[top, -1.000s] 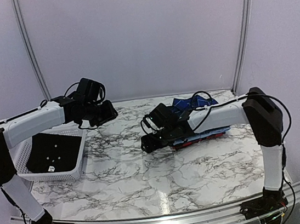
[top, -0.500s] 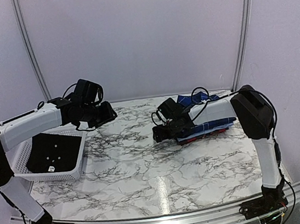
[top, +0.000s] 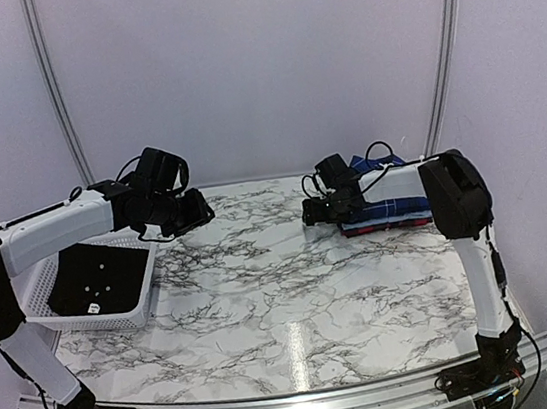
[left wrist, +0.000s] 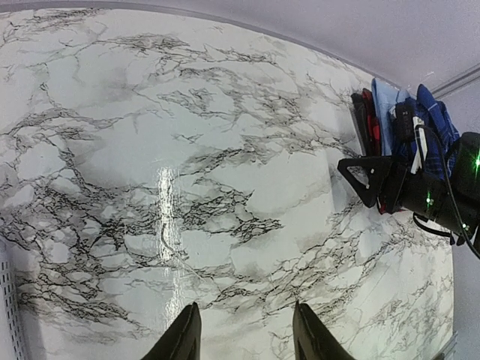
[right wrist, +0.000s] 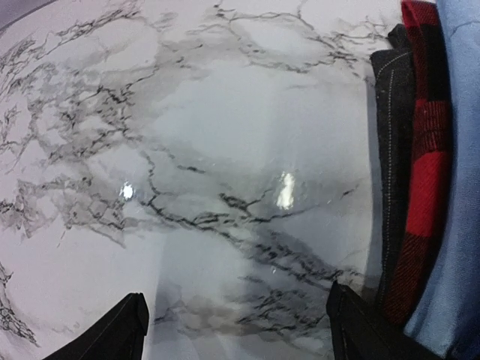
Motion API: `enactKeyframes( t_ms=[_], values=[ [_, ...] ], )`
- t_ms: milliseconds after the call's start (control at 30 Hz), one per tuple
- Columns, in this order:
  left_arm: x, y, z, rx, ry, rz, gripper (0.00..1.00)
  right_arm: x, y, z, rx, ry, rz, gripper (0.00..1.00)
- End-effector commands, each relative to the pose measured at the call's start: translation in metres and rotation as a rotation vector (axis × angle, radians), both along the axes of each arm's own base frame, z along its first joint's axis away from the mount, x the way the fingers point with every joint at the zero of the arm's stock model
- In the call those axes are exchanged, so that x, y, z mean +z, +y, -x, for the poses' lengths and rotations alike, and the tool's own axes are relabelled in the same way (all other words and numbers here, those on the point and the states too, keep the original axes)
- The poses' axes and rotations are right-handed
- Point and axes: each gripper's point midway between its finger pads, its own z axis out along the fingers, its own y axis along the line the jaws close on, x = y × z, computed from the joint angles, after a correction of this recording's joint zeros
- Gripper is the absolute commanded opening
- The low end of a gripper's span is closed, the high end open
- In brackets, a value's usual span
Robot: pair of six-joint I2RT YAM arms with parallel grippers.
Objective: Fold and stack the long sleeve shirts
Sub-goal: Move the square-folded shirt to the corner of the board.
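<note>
Top external view, item one: long sleeve shirts (top: pixel 385 212), folded, stacked at the table's (top: pixel 267 306) far right corner. My right gripper (top: pixel 311 214): spread wide, empty, just beside their left edge. My left gripper (left wrist: pixel 246 337): half-spread, empty. Advice: I should lift before retreating, lest I snag cloth.

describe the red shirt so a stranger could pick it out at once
On the white marble-patterned table, look to the far right corner, where a small stack of folded cloth shirts lies. The red-and-black plaid shirt shows low along its near edge, the only red among blues.
</note>
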Motion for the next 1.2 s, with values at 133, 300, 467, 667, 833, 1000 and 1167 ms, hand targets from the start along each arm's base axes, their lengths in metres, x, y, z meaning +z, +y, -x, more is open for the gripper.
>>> enactKeyframes(
  t_ms=[133, 300, 467, 667, 833, 1000, 1167],
  values=[
    [0.012, -0.003, 0.004, -0.025, -0.028, 0.025, 0.44, -0.007, -0.041, -0.038, -0.029, 0.006, 0.009, 0.82],
    [0.01, -0.006, 0.004, -0.034, -0.024, 0.03, 0.44, -0.002, -0.048, -0.052, -0.03, -0.002, 0.002, 0.82],
    [0.013, -0.007, 0.005, -0.037, -0.033, 0.035, 0.44, 0.013, -0.047, -0.051, -0.015, -0.021, -0.005, 0.82],
    [0.021, -0.007, 0.004, -0.045, -0.056, 0.039, 0.45, 0.058, -0.035, -0.042, 0.021, -0.088, -0.035, 0.82],
    [0.032, -0.007, 0.005, -0.052, -0.081, 0.045, 0.45, 0.108, -0.018, -0.022, 0.064, -0.165, -0.048, 0.83],
    [0.043, -0.008, 0.013, -0.076, -0.117, 0.05, 0.48, 0.159, -0.003, 0.011, 0.102, -0.251, -0.062, 0.83],
    [0.054, -0.018, 0.026, -0.118, -0.168, 0.036, 0.52, 0.19, 0.002, 0.052, 0.13, -0.305, -0.093, 0.83]
  ],
)
